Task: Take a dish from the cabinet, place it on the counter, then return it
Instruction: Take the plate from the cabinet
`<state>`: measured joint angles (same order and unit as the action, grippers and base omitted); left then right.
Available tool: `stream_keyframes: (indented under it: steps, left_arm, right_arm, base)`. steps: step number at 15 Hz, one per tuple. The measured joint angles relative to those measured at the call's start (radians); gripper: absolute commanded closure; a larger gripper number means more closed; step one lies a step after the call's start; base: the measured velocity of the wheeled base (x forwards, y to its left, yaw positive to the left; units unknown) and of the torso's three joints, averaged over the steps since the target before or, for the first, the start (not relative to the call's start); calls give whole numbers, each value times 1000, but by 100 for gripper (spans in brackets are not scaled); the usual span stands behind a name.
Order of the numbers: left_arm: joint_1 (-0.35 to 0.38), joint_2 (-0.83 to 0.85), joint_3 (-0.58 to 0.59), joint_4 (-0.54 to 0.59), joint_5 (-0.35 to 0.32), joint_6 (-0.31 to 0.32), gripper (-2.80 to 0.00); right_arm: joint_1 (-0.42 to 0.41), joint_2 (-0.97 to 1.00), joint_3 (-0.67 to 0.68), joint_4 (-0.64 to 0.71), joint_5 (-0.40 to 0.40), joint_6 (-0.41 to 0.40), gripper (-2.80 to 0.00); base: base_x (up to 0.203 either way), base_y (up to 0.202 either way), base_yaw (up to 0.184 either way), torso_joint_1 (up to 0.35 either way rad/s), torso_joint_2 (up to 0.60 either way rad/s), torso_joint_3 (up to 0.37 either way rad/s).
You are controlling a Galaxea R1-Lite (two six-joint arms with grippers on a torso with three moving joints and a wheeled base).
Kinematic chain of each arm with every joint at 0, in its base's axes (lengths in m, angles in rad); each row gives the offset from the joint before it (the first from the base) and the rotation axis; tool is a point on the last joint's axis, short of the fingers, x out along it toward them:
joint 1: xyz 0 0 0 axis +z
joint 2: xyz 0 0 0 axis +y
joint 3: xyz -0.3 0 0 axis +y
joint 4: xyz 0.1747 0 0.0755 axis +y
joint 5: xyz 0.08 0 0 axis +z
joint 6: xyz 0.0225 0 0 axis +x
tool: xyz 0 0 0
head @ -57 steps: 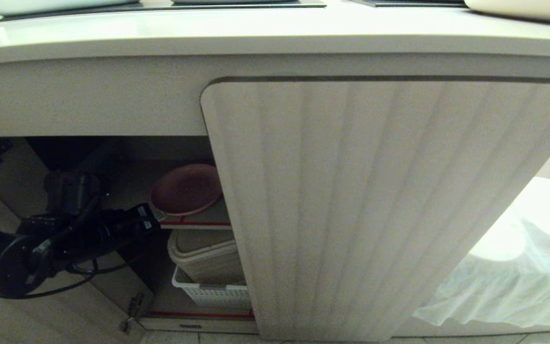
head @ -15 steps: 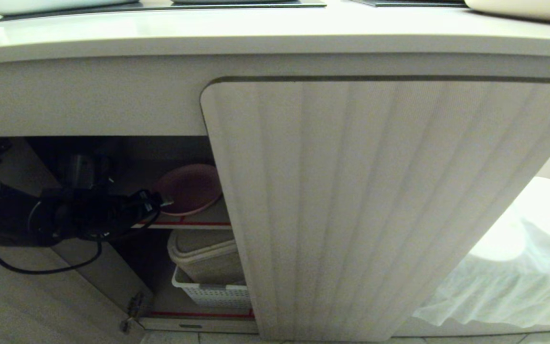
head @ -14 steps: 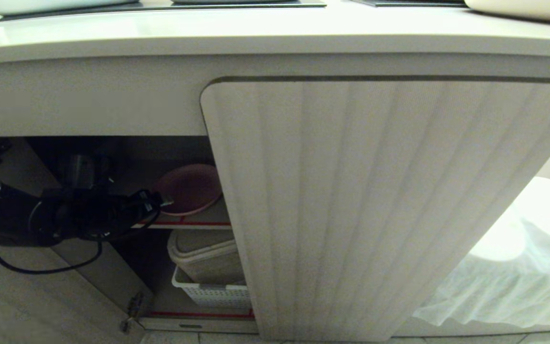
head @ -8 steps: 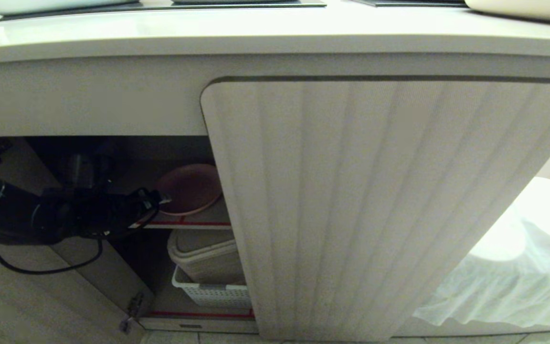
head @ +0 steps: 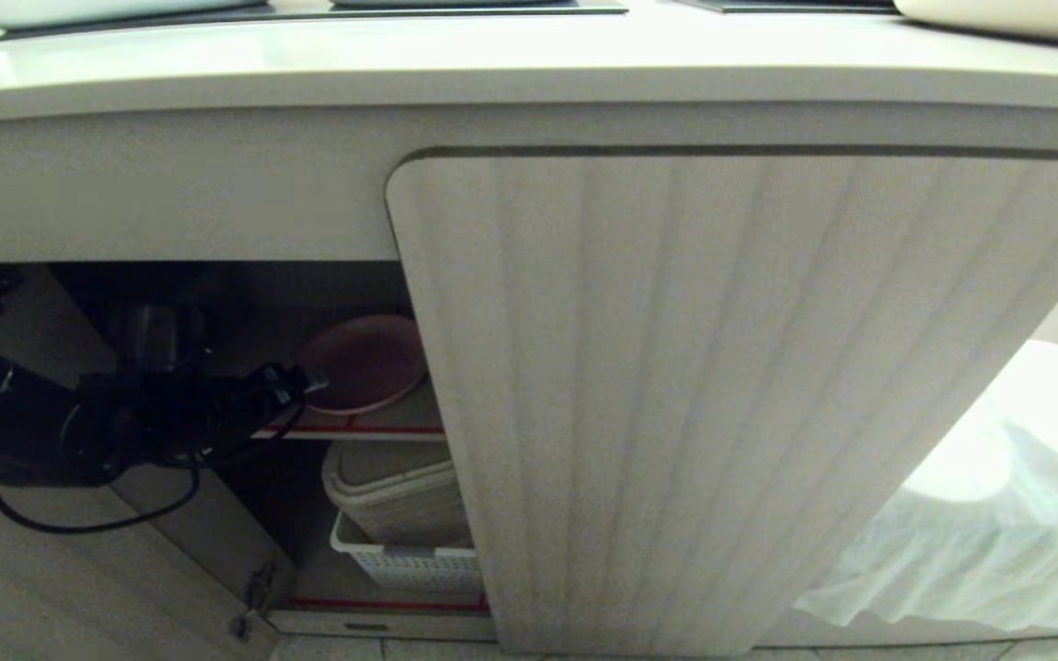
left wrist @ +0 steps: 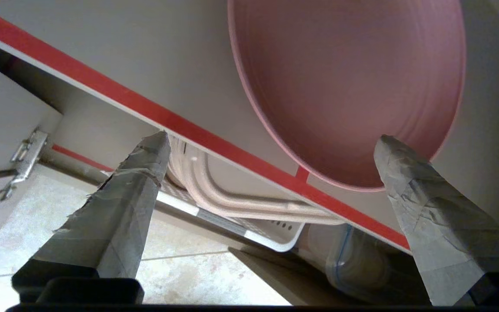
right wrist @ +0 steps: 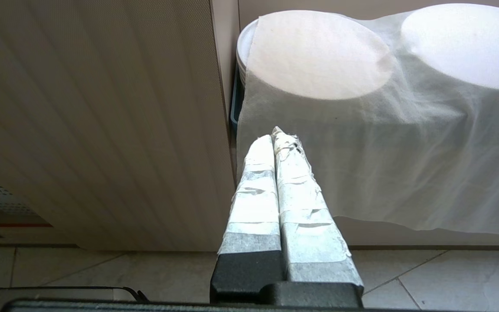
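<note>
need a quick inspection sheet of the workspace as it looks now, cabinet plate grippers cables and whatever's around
surface: cream counter on top, black panel at its far edge.
job's things: pink dish lies on the cabinet's red-edged upper shelf; left door swung open, right fluted door shut.
clutter: beige bin and white perforated basket below the shelf.
grippers: left gripper open at the shelf's front, one finger over the dish rim, nothing held; right gripper shut, empty, low outside the shut door.
cables: black cable loops under the left arm.
surroundings: tiled floor; white cloth draped over round things at right.
</note>
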<state>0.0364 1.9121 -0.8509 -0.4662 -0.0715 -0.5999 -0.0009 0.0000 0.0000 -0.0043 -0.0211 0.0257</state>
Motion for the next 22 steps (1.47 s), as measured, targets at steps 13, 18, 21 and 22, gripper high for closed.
stream_keyframes:
  steps: [13, 18, 21, 22]
  left_arm:
    - [0, 45, -29, -3, 1, -10, -280]
    - [0, 50, -27, -21, 2, -10, -280]
    - [-3, 51, -27, -15, 1, -10, -280]
    - [-2, 53, -29, -11, 1, -10, -280]
  right_arm:
    - [0, 0, 0, 0, 0, 0, 0]
    - [0, 0, 0, 0, 0, 0, 0]
    - [0, 0, 0, 0, 0, 0, 0]
    - [0, 0, 0, 0, 0, 0, 0]
  base:
    - [0, 0, 0, 0, 0, 0]
    - [0, 0, 0, 0, 0, 0]
    - [0, 0, 0, 0, 0, 0]
    - [0, 0, 0, 0, 0, 0]
